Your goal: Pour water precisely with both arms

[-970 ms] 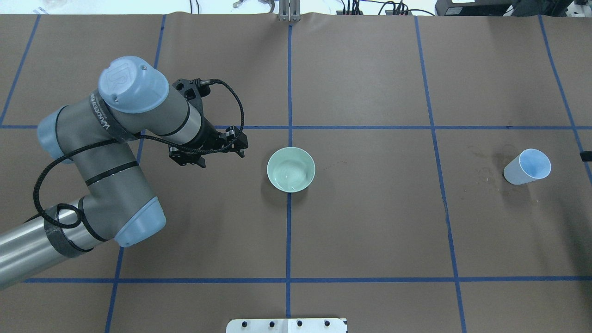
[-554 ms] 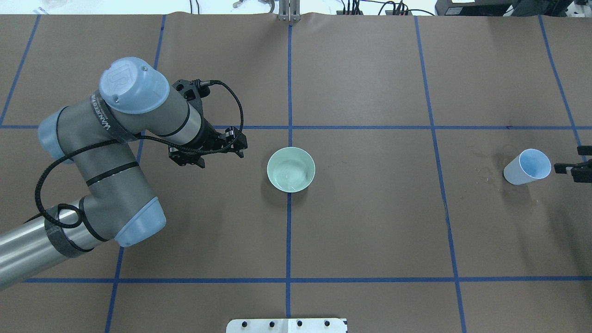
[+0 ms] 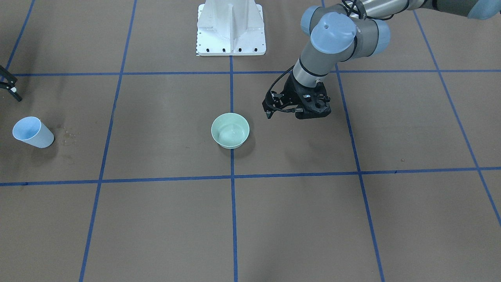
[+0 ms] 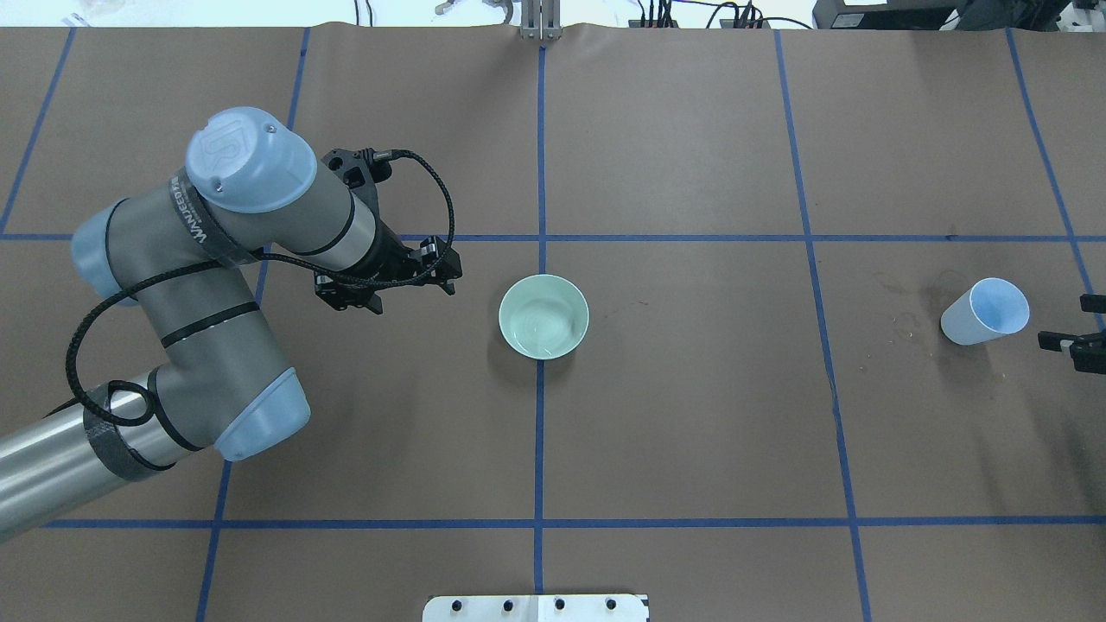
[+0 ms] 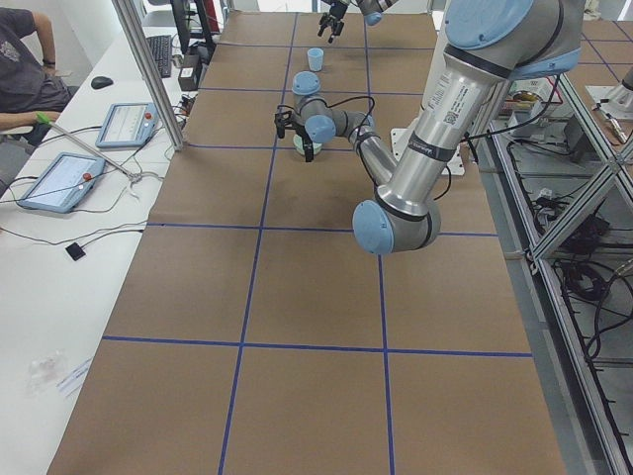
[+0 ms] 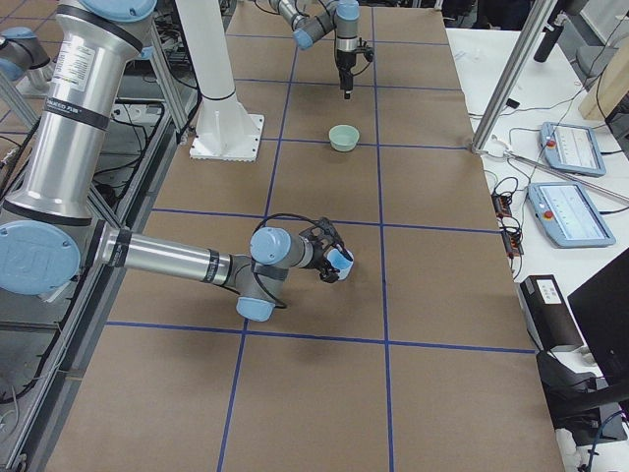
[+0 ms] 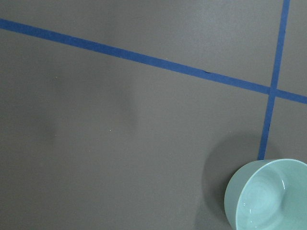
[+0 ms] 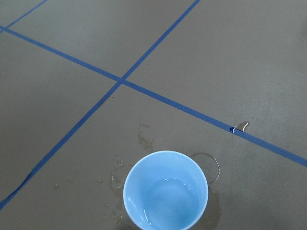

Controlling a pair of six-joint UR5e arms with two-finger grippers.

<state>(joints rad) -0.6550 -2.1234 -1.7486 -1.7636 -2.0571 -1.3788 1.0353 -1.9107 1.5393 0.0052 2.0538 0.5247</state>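
A pale blue cup [image 4: 985, 313] [image 3: 32, 132] stands at the far right of the table. In the right wrist view the cup [image 8: 165, 191] holds a little clear water [image 8: 168, 184], seen as faint glints. My right gripper [image 4: 1071, 321] [image 3: 8, 84] is open just beside the cup, apart from it, at the view's edge. A mint green bowl [image 4: 543, 316] [image 3: 230, 130] [image 7: 271, 194] sits at the table's centre. My left gripper [image 4: 445, 275] [image 3: 268, 111] hovers open and empty a short way to the bowl's left.
Wet ring stains [image 4: 903, 320] mark the brown paper beside the cup. The white pedestal [image 3: 231, 27] stands at the robot's edge of the table. In the left side view a seated person [image 5: 20, 59] and tablets [image 5: 59, 178] are at a side desk.
My right gripper has come in from the right edge next to the cup, then shifted slightly toward the robot's side. The left arm, bowl and cup have not moved.
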